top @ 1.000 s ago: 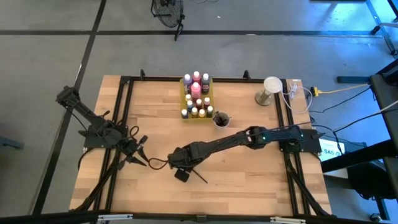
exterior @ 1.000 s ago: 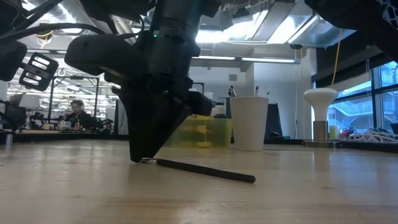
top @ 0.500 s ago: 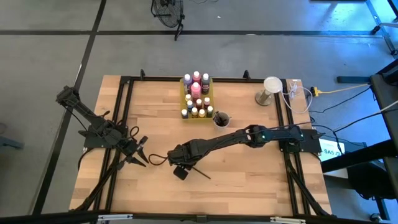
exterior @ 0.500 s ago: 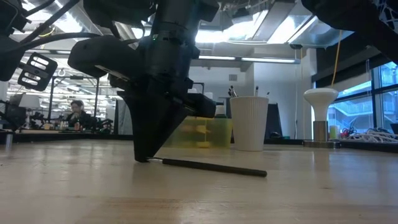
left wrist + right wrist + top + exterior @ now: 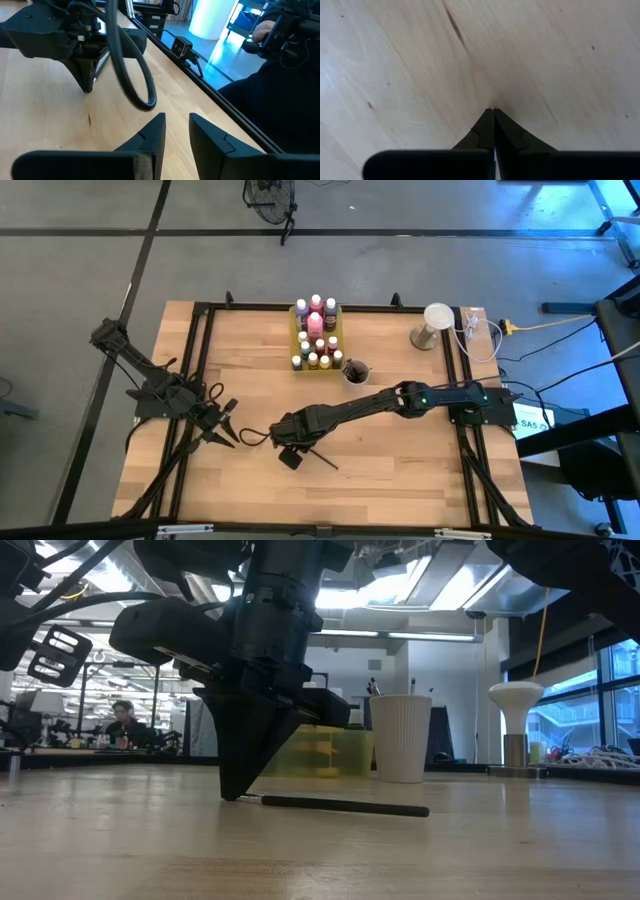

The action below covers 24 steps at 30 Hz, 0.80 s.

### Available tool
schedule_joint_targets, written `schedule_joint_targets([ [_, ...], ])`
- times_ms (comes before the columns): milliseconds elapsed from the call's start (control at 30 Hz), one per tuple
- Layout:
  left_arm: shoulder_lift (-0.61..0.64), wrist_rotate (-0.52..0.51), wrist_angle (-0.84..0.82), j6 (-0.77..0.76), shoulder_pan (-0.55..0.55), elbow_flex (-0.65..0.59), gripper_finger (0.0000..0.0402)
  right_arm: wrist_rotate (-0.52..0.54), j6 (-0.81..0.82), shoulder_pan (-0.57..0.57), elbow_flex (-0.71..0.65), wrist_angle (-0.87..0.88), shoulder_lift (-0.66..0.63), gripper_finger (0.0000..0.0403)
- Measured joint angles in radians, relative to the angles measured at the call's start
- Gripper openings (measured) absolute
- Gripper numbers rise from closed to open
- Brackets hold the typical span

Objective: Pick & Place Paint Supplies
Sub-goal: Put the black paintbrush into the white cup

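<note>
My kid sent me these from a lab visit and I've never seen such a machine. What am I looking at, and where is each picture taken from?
It is a robot with two dark jointed arms at a wooden table. One picture looks straight down from above, one looks level across the tabletop, and two come from cameras on the arms' wrists.

Each arm ends in a two-fingered end effector. The right end effector is down at the table, shut on one end of a thin dark brush that lies on the wood. The left end effector waits near the table's left side, fingers slightly apart, holding nothing.

Farther back stand a yellow tray of small paint bottles, a small cup with brushes, and a white lamp-like stand.
</note>
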<state>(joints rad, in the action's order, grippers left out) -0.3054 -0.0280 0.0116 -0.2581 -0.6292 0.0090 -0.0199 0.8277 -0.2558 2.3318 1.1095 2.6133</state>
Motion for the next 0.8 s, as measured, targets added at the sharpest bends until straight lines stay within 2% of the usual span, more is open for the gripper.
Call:
schedule_joint_targets([
  [267,0.000,0.000,0.000,-0.009,0.000,0.000,0.0080,0.055,0.003,-0.011,-0.004,0.008,-0.018,0.0001],
  [433,0.000,0.001,0.000,-0.009,0.000,0.000,0.0083,0.142,0.005,-0.024,0.015,0.095,-0.043,0.0001],
  [567,0.000,-0.001,0.001,-0.008,0.000,0.000,0.0082,0.187,0.028,-0.036,0.017,0.140,-0.122,0.0000],
  [800,0.000,-0.014,0.008,0.052,0.000,0.000,0.0084,0.342,0.045,-0.072,0.021,0.200,-0.280,0.0000],
])
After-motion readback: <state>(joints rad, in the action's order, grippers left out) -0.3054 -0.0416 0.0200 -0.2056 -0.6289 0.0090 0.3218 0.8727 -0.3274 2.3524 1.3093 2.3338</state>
